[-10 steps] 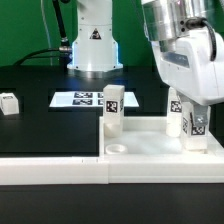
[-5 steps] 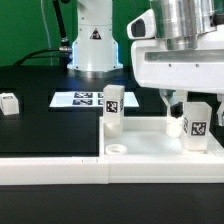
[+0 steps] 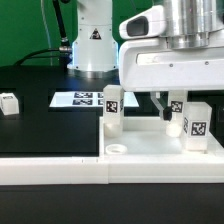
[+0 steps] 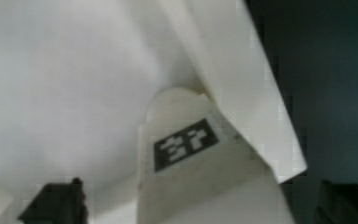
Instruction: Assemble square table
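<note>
The gripper [image 3: 170,107] is spread wide and holds nothing. Its fingers straddle an upright tagged leg [image 4: 190,150] with a gap on each side. The square table top [image 3: 150,148] lies flat at 5 o'clock in the exterior view, and a corner leg [image 3: 113,108] stands on it with its long axis vertical. Only the wrist view shows the finger gaps. Only the exterior view shows a loose leg [image 3: 10,102] at 9 o'clock.

A leg [image 3: 113,108] stands on the tabletop [image 3: 140,138] (probably socketed), marker board [image 3: 85,98] behind.

The fingers [image 3: 159,102] have sprung apart off the leg [image 3: 196,125] on the exterior view's right — untilted, too.
</note>
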Action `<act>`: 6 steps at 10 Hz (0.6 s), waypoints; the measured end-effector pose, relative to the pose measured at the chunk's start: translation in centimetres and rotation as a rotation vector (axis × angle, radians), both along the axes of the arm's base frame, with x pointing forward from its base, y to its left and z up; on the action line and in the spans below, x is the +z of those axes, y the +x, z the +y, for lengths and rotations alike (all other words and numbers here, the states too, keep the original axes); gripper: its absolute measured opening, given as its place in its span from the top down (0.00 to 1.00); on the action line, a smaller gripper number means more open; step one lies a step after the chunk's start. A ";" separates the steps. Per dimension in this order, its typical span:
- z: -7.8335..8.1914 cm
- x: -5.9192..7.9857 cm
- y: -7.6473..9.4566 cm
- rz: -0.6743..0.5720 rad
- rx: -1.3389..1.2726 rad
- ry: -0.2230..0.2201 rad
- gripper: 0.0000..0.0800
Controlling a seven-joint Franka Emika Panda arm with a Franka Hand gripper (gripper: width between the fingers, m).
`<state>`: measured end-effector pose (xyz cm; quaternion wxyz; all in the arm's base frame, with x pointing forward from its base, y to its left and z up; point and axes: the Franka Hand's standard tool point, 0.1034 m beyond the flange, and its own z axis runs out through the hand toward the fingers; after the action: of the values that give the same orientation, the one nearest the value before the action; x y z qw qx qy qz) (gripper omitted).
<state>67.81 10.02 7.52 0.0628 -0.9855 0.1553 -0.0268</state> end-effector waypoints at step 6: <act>0.8 -0.6 -0.4 0.005 0.021 -0.006 0.52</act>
<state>67.41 10.79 6.94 0.0598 -0.9873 0.1452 -0.0241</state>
